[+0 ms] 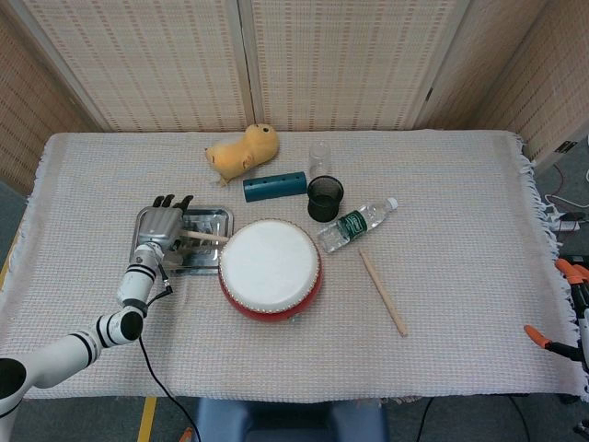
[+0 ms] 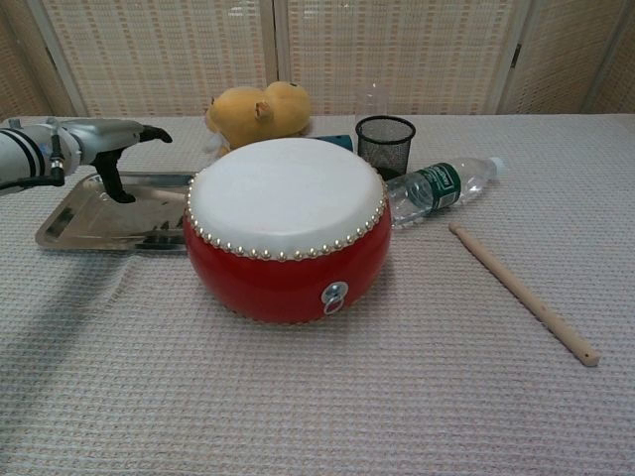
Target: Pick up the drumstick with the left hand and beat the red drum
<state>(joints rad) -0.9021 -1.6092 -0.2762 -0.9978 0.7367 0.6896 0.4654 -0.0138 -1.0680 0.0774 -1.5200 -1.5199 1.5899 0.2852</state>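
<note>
- Left hand (image 1: 164, 224): hovering over the metal tray (image 1: 145, 217) at the left of the head view; fingers are spreading flat and apart, gripping nothing (chest view shows one finger pointing down toward the tray, others reaching forward).
- Drumstick in tray (image 1: 204, 237): lying across the tray just beneath the hand, its tip pointing toward the drum; in the chest view the drum is hiding its far end.
- Red drum (image 1: 271, 269): sitting at the centre of the frame, white skin up, touching or just beside the tray's right edge.
- Second drumstick (image 1: 383, 292): lying loose on the cloth, right of the drum, well apart from the left hand.
- Right hand: partly showing at the right edge of the head view, not in the chest view.
- Other items: yellow plush toy (image 1: 242, 151), blue tube (image 1: 274, 185), black mesh cup (image 1: 325, 198), water bottle (image 1: 358, 223), all standing behind the drum.
- Step in hand (judgement): the stick has just been let go into the tray, so releasing is under way. To do it well: keeping the fingers spread clear of the stick's near end, leaving the shaft at rest rather than dragging it along the tray floor (thin stick, slippery metal), and lifting clear of the tray rim before moving away.
</note>
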